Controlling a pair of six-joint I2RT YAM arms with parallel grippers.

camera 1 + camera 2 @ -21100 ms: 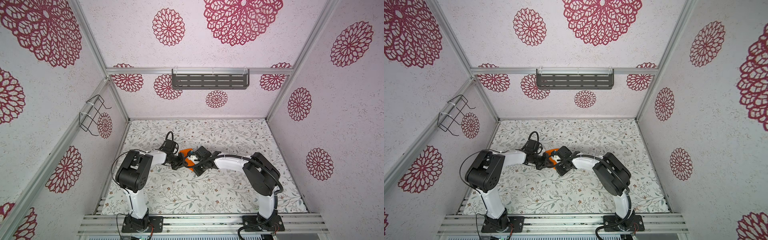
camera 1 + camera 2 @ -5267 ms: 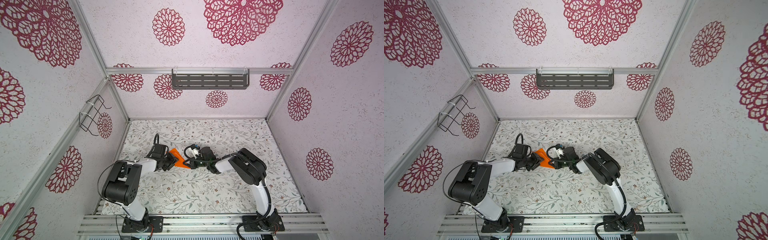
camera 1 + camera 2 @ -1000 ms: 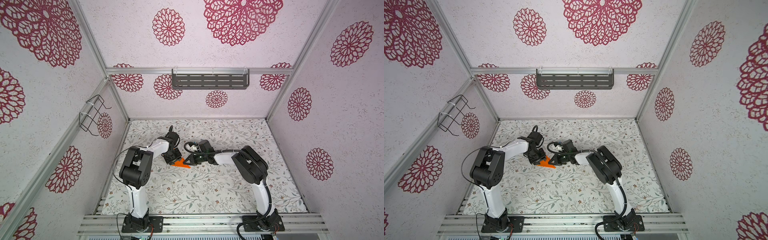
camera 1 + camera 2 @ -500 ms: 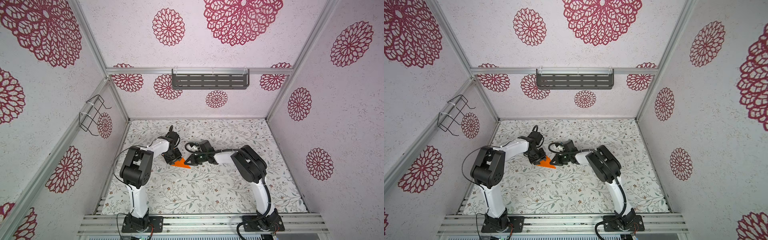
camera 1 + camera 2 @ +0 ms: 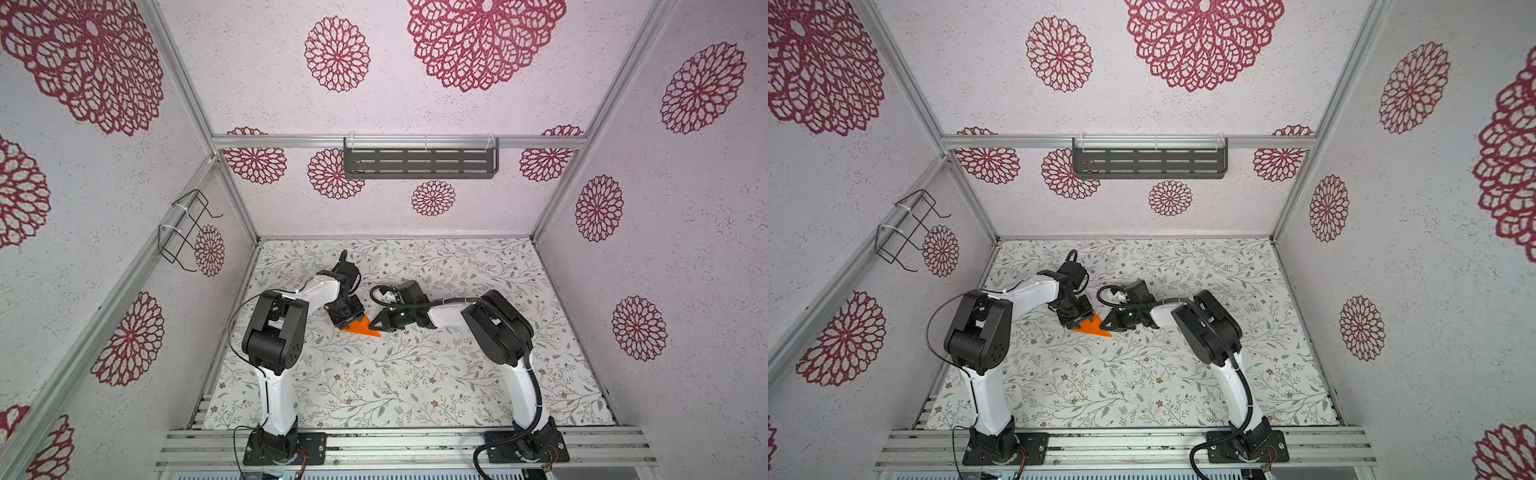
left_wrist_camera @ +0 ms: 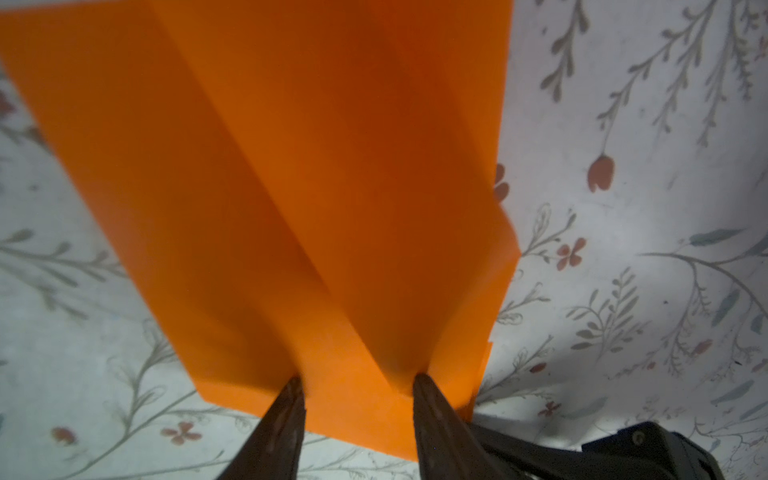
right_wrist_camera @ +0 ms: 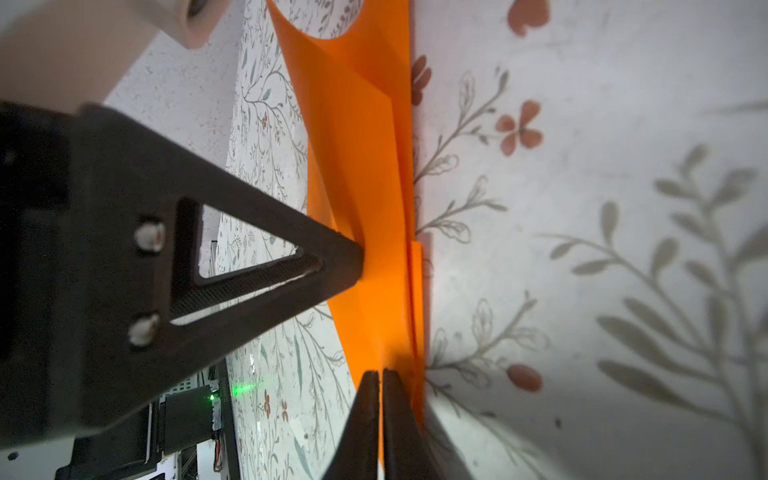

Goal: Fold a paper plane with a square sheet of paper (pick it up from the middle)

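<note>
The orange paper (image 5: 360,328) lies on the floral table (image 5: 415,374), at about 9 o'clock from the table's middle in both top views. It is folded into a flat pointed wedge. Its sharp tip aims toward 4 o'clock and its broad end toward 10 o'clock. The left wrist view shows layered flaps and a raised crease running along the sheet.

The left gripper (image 5: 348,321) sits over the broad end, at 11 o'clock of the paper. In the left wrist view its two fingers (image 6: 286,419) stand a moderate gap apart. Both tips rest on the paper's near edge, and the raised crease ends by one of them. Nothing is clamped between them. The right wrist view shows one of these fingers touching the paper's upper layer.

The right gripper (image 5: 376,327) lies low at 3 o'clock of the paper and meets it at the pointed end. In the right wrist view its fingertips (image 7: 368,399) are pressed almost together, leaving only a hairline slit. A sliver of orange shows in that slit, so it seems to pinch the sheet's edge, though the close blur leaves this unsure.

On the back wall, at 12 o'clock, hangs a grey slotted shelf (image 5: 419,163). A black wire rack (image 5: 185,232) is fixed to the side wall at 10 o'clock.
</note>
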